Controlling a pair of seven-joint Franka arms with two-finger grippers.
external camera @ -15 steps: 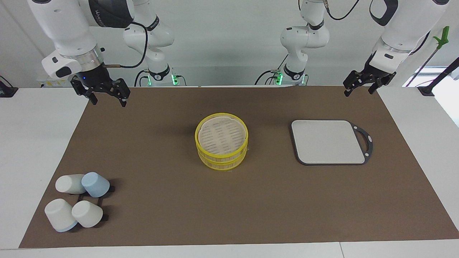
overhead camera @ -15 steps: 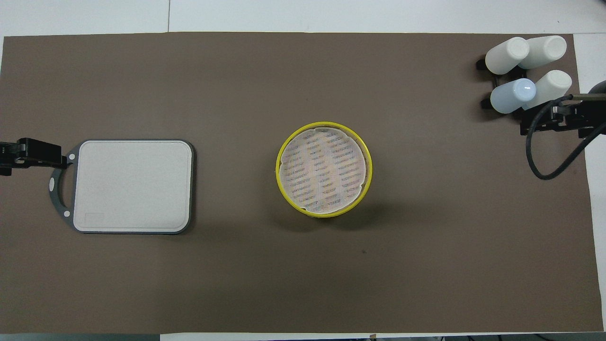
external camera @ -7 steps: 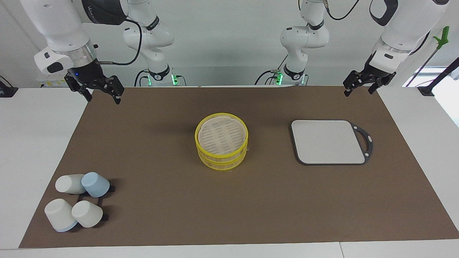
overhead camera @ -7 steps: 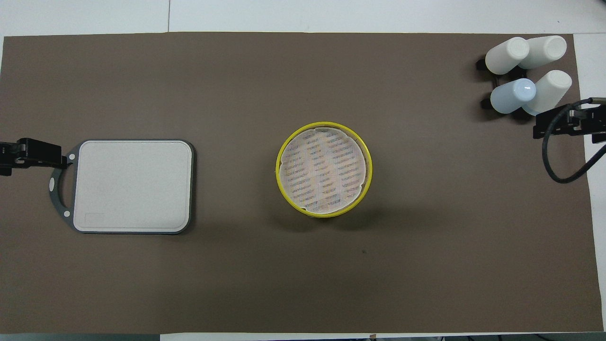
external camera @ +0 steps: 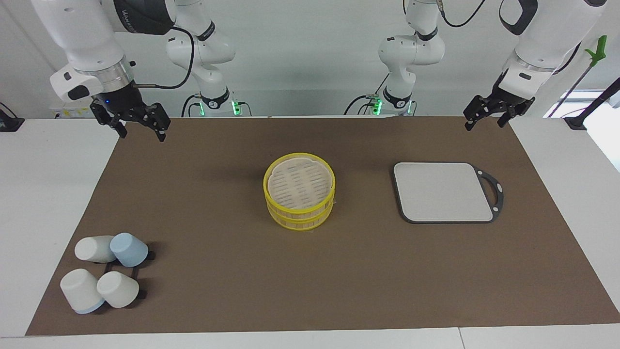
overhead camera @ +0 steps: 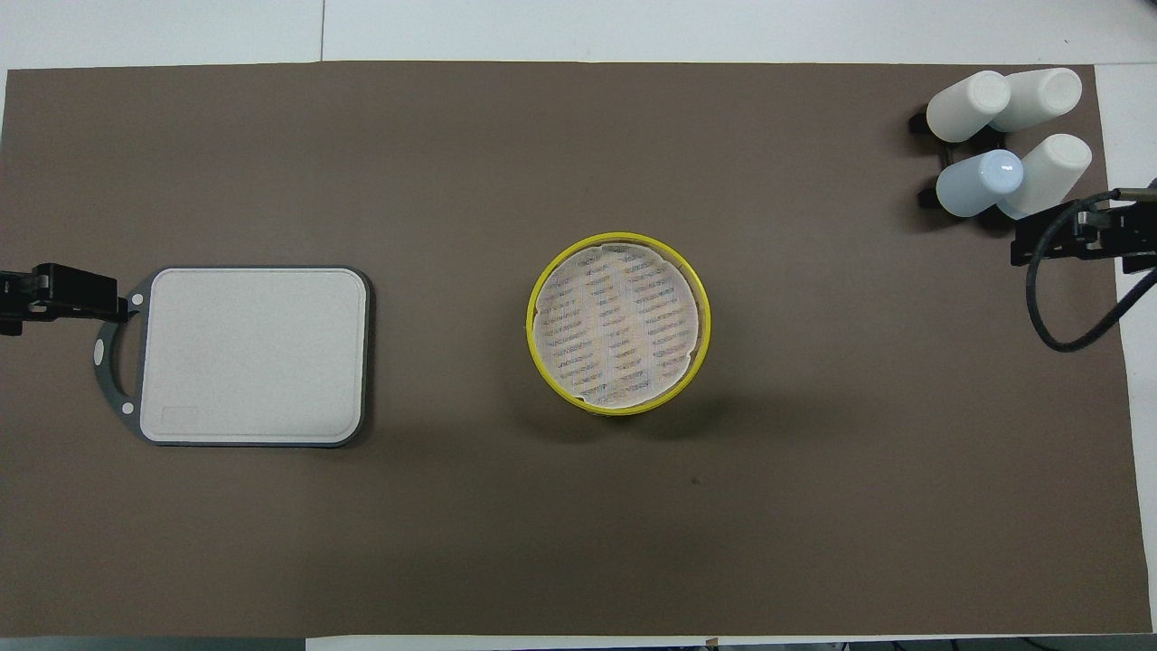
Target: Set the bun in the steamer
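The right tool (external camera: 142, 130) hangs empty with its fingers spread over the right arm's end of the brown mat (external camera: 227, 271). Four white and pale blue cups (external camera: 104, 273) lie clustered at that end, farther from the robots. The round yellow-rimmed slatted steamer (external camera: 299, 192) stands mid-table, lid on; no bun shows anywhere. The flat grey board (external camera: 443, 192) lies toward the left arm's end. The left tool (external camera: 486, 120) waits open and empty over that end's mat edge.

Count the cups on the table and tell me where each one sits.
4, clustered on a black rack at the right arm's end of the table, farther from the robots than the steamer: blue cup, white cups. None seem hidden.
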